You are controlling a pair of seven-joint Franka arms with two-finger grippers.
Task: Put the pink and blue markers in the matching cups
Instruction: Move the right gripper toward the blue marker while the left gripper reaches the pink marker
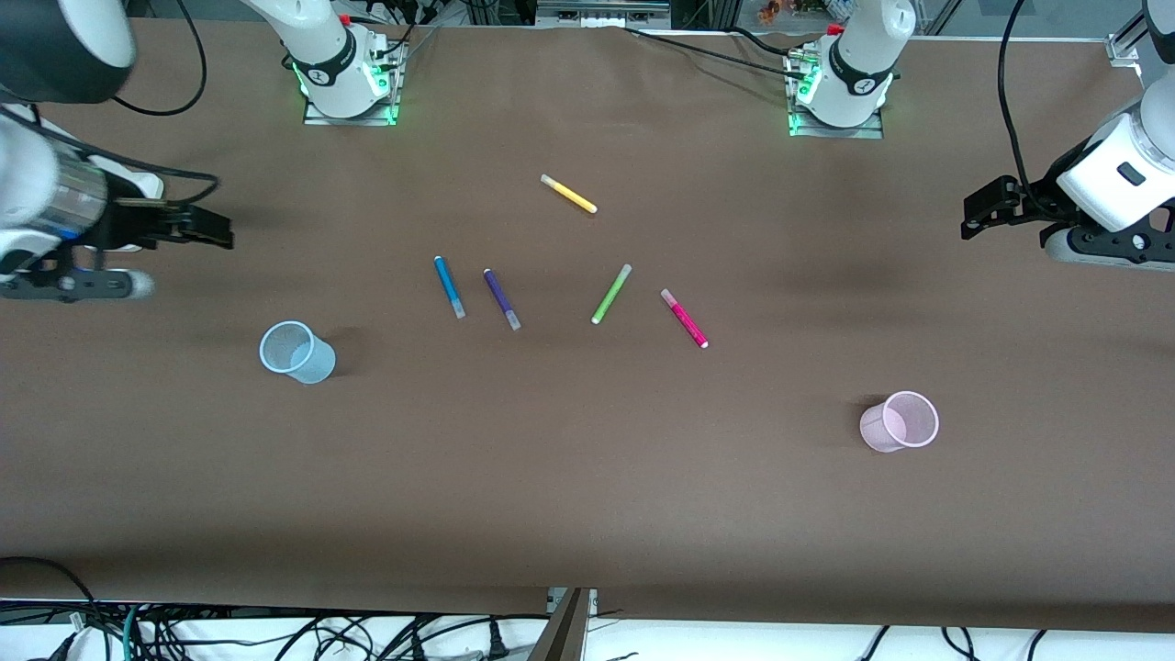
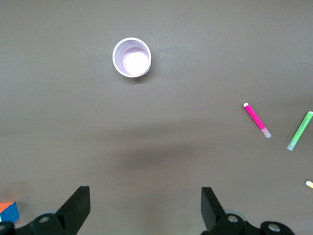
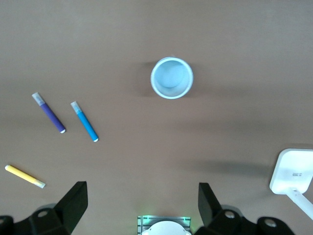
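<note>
The blue marker (image 1: 449, 286) lies flat mid-table, and shows in the right wrist view (image 3: 84, 121). The pale blue cup (image 1: 296, 352) stands upright, nearer the front camera and toward the right arm's end; it also shows in the right wrist view (image 3: 171, 78). The pink marker (image 1: 685, 319) lies flat, and shows in the left wrist view (image 2: 257, 120). The pale pink cup (image 1: 900, 421) stands upright toward the left arm's end, and shows in the left wrist view (image 2: 131, 57). Both cups look empty. My right gripper (image 1: 209, 228) (image 3: 143, 203) and left gripper (image 1: 980, 216) (image 2: 145, 205) hang open and empty above their table ends.
A dark purple pen (image 1: 502, 299) lies beside the blue marker. A lime green pen (image 1: 611, 294) lies beside the pink marker. A yellow pen (image 1: 569, 194) lies closer to the bases. An orange and blue block (image 2: 9, 211) shows in the left wrist view.
</note>
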